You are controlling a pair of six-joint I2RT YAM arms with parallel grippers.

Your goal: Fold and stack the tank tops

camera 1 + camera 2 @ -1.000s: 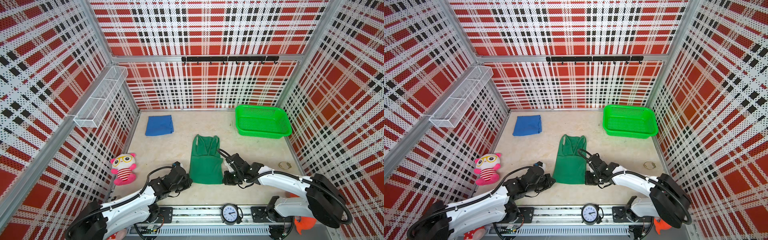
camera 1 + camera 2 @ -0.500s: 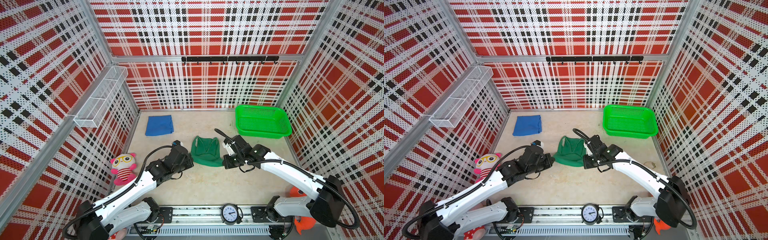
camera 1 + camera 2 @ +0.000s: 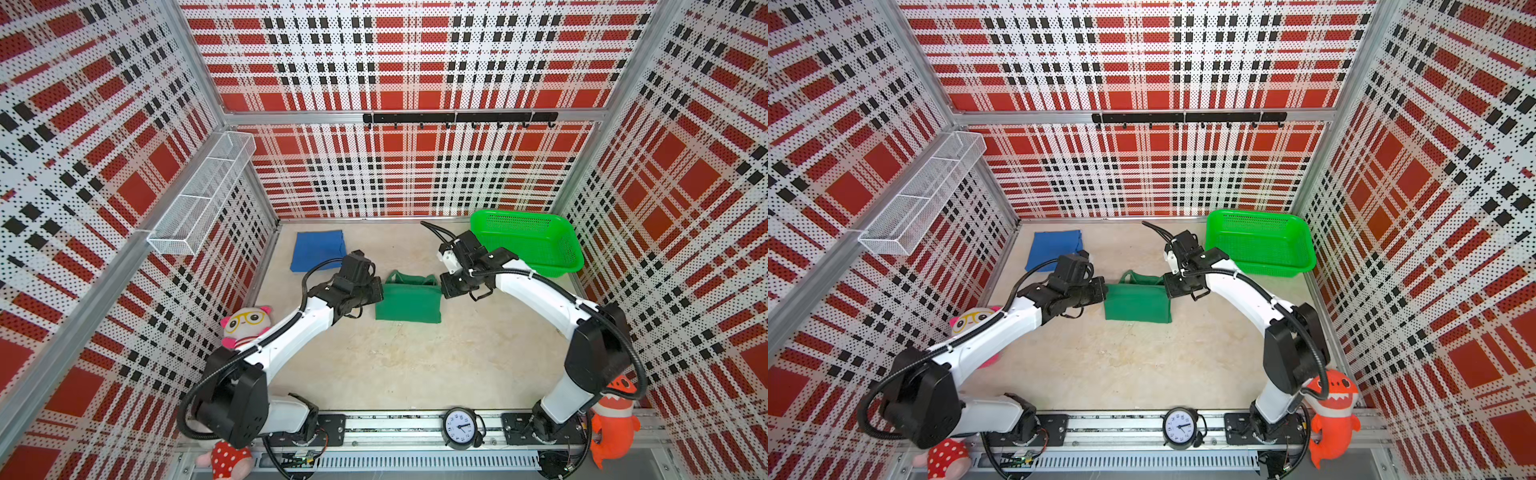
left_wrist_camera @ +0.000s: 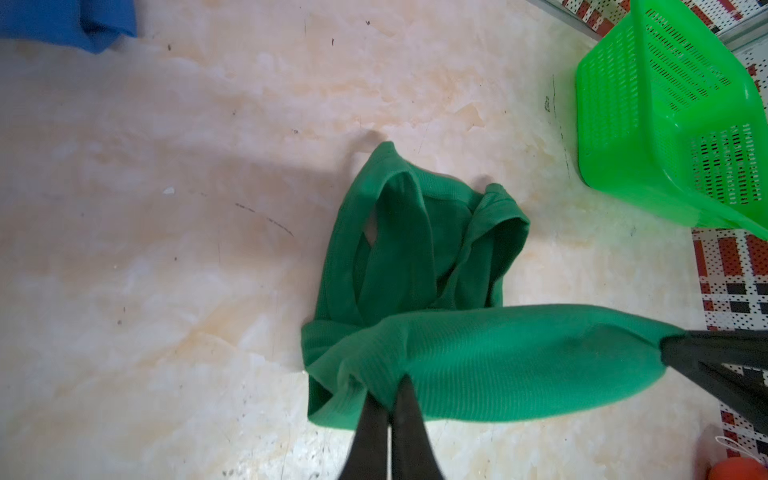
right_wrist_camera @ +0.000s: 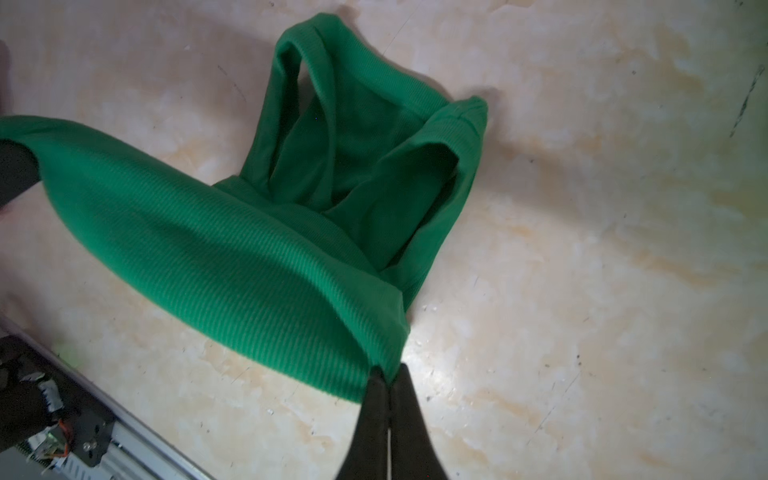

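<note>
Jaws on both arms clamp cloth. Rear left lies the royal blue tank top [image 3: 318, 250], folded. Centre of the table [image 3: 395, 374]: dark green tank top [image 3: 407, 303], left jaws pinching one hem corner, right jaws the other. Judged: half-fold in hand; next, lay hem flat over straps, release. No brand or label legible.

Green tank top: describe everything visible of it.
The green tank top is dark green ribbed knit, doubled over on the table. Its hem edge, pinched at each corner by the shut left end effector and right end effector, hangs stretched above the straps, which lie on the surface.
</note>
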